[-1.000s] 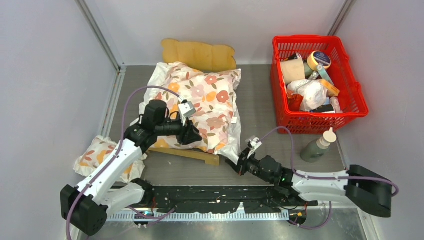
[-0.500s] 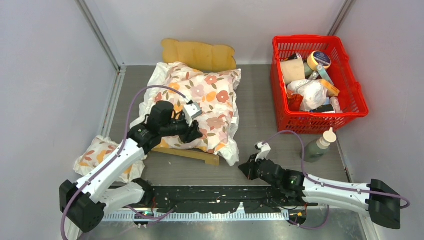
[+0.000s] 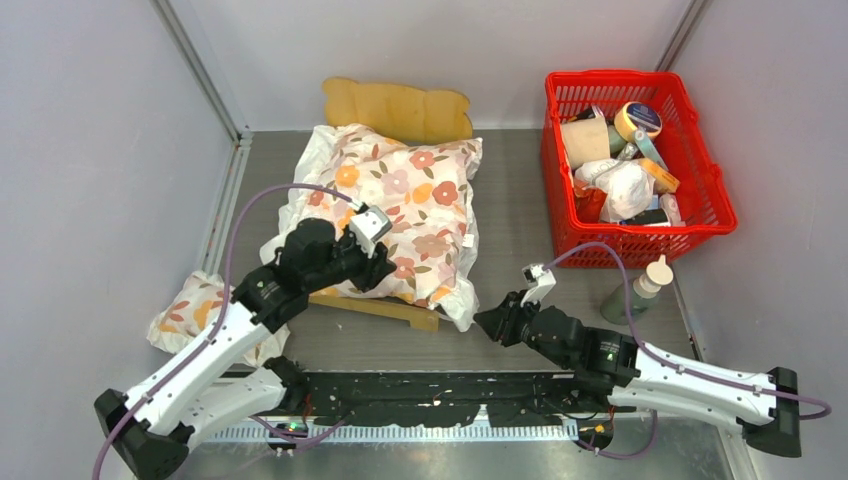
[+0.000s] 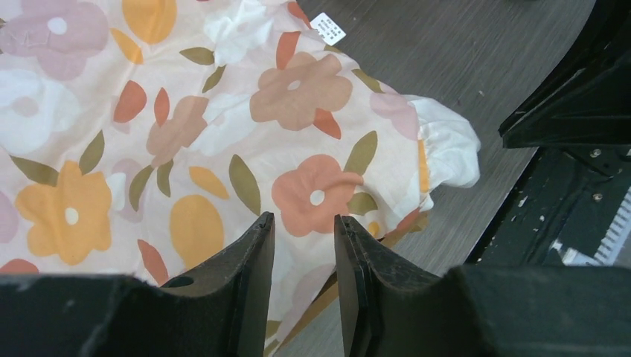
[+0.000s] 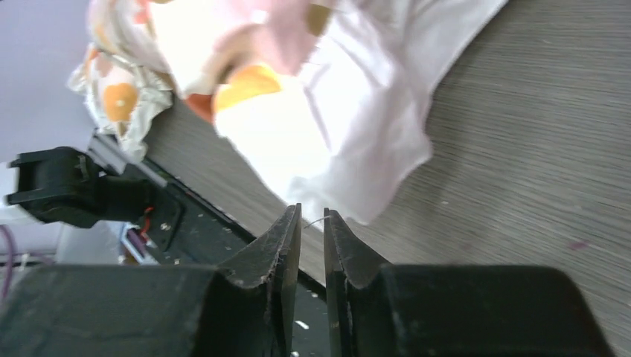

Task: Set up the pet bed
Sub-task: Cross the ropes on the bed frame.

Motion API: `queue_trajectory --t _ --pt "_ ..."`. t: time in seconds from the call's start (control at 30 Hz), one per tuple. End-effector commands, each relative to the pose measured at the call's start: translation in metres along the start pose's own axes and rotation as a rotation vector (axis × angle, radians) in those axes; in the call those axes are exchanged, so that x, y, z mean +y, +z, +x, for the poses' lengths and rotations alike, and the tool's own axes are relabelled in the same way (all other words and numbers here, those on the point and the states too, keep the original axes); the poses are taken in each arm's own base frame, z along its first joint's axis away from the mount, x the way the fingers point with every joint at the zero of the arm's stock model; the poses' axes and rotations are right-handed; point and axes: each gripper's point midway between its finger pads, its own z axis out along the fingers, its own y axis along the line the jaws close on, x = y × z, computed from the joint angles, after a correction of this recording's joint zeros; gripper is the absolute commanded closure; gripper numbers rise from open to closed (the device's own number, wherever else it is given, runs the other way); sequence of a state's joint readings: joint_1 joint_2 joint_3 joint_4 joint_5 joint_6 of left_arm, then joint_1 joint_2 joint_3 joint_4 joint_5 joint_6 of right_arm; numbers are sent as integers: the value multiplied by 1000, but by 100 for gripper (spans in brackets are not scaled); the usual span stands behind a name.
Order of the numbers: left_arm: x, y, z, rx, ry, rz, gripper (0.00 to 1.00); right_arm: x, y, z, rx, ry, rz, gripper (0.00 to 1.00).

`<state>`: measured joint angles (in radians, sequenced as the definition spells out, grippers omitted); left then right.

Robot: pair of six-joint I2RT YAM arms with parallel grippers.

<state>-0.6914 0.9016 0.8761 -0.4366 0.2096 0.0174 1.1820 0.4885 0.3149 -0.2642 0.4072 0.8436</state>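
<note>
The pet bed shows only its scalloped wooden headboard (image 3: 397, 108) at the back and its front rail (image 3: 378, 308). The big white floral cushion (image 3: 400, 205) lies over it and hides the sleeping surface. My left gripper (image 3: 384, 263) hovers over the cushion's near edge, open and empty. In the left wrist view (image 4: 303, 223) the cushion (image 4: 186, 134) and a strip of wood rail (image 4: 309, 314) lie below it. My right gripper (image 3: 488, 322) hovers over the table just right of the cushion's near right corner (image 5: 350, 149). Its jaws (image 5: 312, 216) are almost closed on nothing.
A red basket (image 3: 716, 222) full of items stands at the back right. A grey-green bottle (image 3: 633, 292) with a white cap stands in front of it. A small floral pillow (image 3: 190, 312) lies at the left near the wall. Grey walls close in both sides.
My left gripper has stayed over the cushion's near edge. My right gripper has risen a little, still close to the cushion's corner.
</note>
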Motion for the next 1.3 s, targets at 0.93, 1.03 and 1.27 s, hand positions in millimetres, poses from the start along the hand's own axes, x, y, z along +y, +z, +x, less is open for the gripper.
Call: queue_trajectory --t 0.93,1.03,1.27 --pt "-23 34 55 59 -289 80 64 80 44 -15 -57 -168 -72 86" --pt "-21 37 52 54 -291 76 65 77 47 -5 -29 -184 -84 83" --pt "-23 42 46 49 -302 90 64 74 61 -8 -54 -187 -105 72"
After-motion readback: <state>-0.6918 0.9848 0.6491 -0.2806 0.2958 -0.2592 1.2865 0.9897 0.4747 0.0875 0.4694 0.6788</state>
